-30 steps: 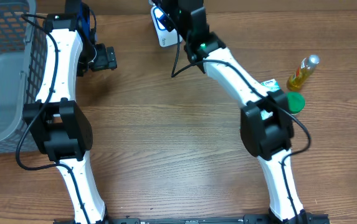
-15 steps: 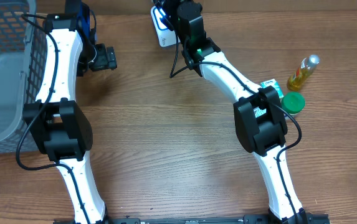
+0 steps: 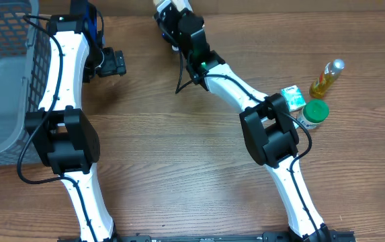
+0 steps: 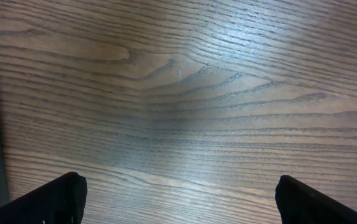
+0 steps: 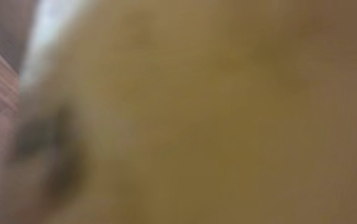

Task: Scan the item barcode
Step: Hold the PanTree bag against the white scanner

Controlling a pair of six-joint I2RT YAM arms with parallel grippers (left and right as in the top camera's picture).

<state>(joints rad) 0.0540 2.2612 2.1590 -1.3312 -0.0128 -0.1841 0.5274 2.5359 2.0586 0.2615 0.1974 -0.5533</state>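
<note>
Now, ur right fingers (image 3: 173,20) are clamped on the white item (image 3: 166,8) at the far edge of the counter (image 3: 179,154); R wrist cam's all blur. Ur left fingers (image 3: 115,62): wide apart, near the basket (image 3: 4,40).

No legible text, brand, no. or sign in any view. Overhead: item (image 3: 167,7) at top edge shows a pale face, any print too small to read. Box (image 3: 292,97) has teal-and-white printing, unreadable at this res. Green-lidded jar (image 3: 313,113) and yellow bottle (image 3: 326,79) are also too small to make out any label. Right wrist view: blurred tan surface fills the frame, nothing readable. Left wrist view: wood grain, no lettering.
</note>
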